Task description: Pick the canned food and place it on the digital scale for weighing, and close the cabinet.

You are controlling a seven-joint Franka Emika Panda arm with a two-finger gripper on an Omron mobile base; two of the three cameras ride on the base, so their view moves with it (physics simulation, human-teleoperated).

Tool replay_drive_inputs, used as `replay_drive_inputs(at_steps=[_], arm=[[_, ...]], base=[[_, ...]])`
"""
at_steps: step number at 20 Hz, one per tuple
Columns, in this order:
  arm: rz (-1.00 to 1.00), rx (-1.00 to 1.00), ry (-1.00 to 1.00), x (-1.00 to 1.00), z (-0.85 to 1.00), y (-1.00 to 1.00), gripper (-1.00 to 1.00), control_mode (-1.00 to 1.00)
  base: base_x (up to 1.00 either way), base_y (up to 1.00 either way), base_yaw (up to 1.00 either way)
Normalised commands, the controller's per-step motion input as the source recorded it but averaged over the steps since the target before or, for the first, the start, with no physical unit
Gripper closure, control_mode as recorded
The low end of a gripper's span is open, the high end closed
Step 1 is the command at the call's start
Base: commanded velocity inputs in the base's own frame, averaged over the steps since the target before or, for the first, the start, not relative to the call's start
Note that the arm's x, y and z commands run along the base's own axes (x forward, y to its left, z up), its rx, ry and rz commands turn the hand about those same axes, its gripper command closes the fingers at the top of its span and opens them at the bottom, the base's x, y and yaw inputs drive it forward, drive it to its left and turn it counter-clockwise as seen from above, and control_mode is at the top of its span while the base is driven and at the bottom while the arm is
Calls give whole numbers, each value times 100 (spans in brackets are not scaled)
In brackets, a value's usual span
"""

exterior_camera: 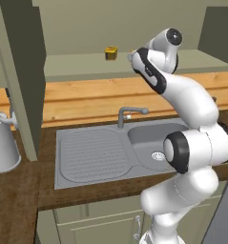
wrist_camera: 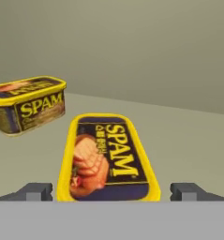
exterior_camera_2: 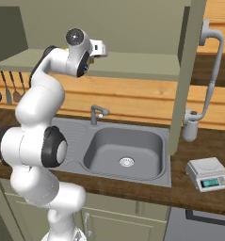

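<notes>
Can (wrist_camera: 108, 159) flat, long axis away from camera | hand (wrist_camera: 111, 192) wide (straddling it)

From my remote seat, the gripper (wrist_camera: 111, 191) hangs with jaws spread, the near can (wrist_camera: 108, 157) lying between its fingertips with room either side. A second can (wrist_camera: 28, 103) sits well apart to its left. The open cabinet door (exterior_camera_2: 183, 80) juts over the sink (exterior_camera_2: 125, 153), walling off the digital scale (exterior_camera_2: 207, 172).
</notes>
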Motion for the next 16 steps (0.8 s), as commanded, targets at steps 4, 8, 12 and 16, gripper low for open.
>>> replay_drive_inputs(at_steps=[4,8,12,16], arm=[[0,0,0,36,-6,0,-100,-100],[0,0,0,30,-10,5,100,-100],[0,0,0,10,-15,12,100,-100],[0,0,-13,-31,-18,9,100,-100]], base=[[0,0,0],[0,0,0],[0,0,0],[0,0,0]])
